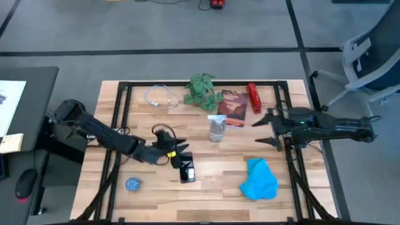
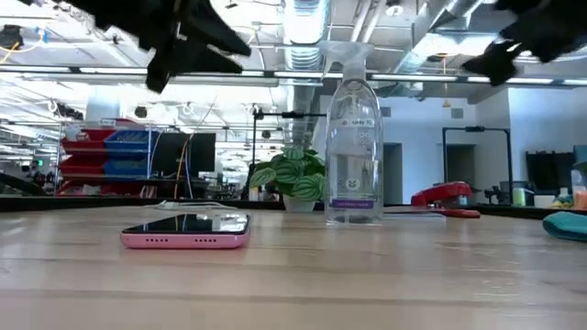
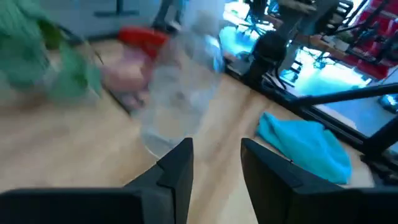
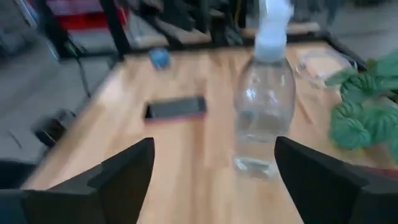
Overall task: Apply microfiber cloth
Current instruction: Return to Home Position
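The sky-blue microfiber cloth (image 1: 259, 179) lies crumpled on the wooden table at the near right, touched by no gripper; it also shows in the left wrist view (image 3: 305, 146) and at the low view's right edge (image 2: 569, 225). My left gripper (image 1: 181, 152) hovers open just above and beside the black phone in its pink case (image 1: 187, 169), with nothing between its fingers (image 3: 216, 168). My right gripper (image 1: 261, 132) hangs wide open above the table, right of the clear spray bottle (image 1: 217, 128) and beyond the cloth; its fingers (image 4: 214, 174) are empty.
A potted plant (image 1: 201, 90), a red stapler (image 1: 254, 97), a booklet (image 1: 232, 106) and a coiled white cable (image 1: 159, 97) sit along the far side. A small blue patterned ball (image 1: 132, 184) rests near the front left. Bare wood lies between phone and cloth.
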Tool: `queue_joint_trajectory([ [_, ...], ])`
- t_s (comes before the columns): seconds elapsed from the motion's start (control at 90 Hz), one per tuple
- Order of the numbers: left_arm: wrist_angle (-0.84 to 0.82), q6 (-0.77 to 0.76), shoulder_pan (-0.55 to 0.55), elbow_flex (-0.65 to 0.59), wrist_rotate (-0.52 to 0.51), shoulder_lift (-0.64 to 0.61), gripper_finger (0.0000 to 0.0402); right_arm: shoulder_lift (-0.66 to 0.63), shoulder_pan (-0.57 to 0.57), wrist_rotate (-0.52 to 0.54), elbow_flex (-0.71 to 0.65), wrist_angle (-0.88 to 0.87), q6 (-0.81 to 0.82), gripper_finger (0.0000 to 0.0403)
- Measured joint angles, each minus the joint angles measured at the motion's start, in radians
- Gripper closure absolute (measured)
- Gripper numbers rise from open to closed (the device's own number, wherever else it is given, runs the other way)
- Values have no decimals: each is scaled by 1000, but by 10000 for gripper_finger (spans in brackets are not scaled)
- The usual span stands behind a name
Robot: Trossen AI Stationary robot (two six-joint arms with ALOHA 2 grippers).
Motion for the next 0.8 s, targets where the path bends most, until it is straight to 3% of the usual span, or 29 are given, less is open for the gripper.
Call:
queue_joint_trajectory([
  [0.144, -135, 116, 164, -1, 197, -161, 308, -205, 34, 1, -82, 153, 140, 98],
  [0.211, -167, 169, 220, -1, 275, -225, 317, -205, 44, 11, -112, 205, 156, 98],
  [0.322, -175, 265, 263, -42, 311, -336, 327, -141, 50, 44, -147, 272, 124, 98],
  [0.6, 28, 261, 296, -437, 363, -745, 338, -110, 22, 62, -325, 523, 102, 98],
  [0.722, 266, 340, 297, -610, 440, -851, 340, -113, -9, 52, -410, 660, 97, 98],
  [0.8, 282, 378, 297, -649, 451, -897, 341, -108, -35, 39, -410, 626, 99, 98],
])
